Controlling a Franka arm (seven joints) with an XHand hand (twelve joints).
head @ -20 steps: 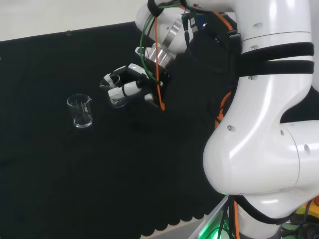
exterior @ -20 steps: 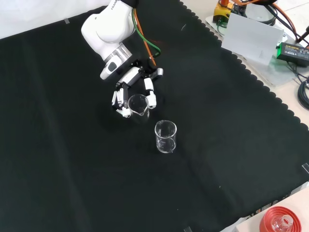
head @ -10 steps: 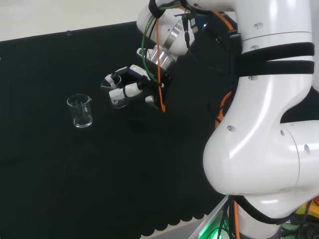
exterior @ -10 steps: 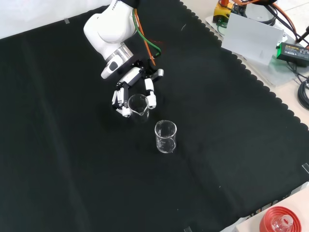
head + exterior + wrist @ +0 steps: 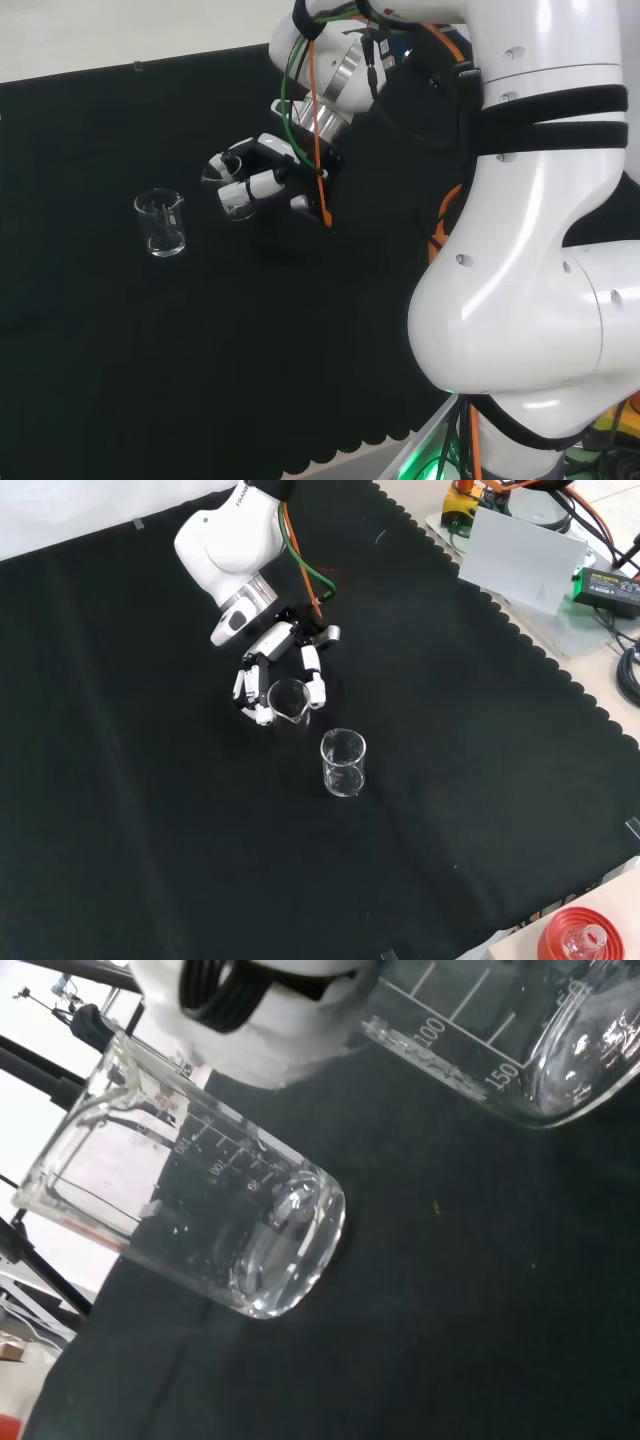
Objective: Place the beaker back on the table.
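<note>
A: Beaker (image 5: 287, 701) status?

B: It is held in the hand (image 5: 275, 670), fingers (image 5: 314, 682) curled round its wall just under the rim. In the front view it is seen left of and beyond the second beaker (image 5: 343, 763), near but apart. Whether its base is down on the cloth (image 5: 150, 810) cannot be told.

A: Handling?

B: Clear thin-walled glass, judged light, stiff, slick and breakable. The upper wall is the place to be gripped; the spout lip is best avoided. It should be kept upright and set down level, no drop.

A: Surface, room?

B: Black cloth, flat, soft enough to cushion, though a fold could tip a narrow base. Open cloth is seen all round in the front view. In the wrist view both beakers (image 5: 200, 1215) are close, so sideways drift toward the second one is the risk.
</note>
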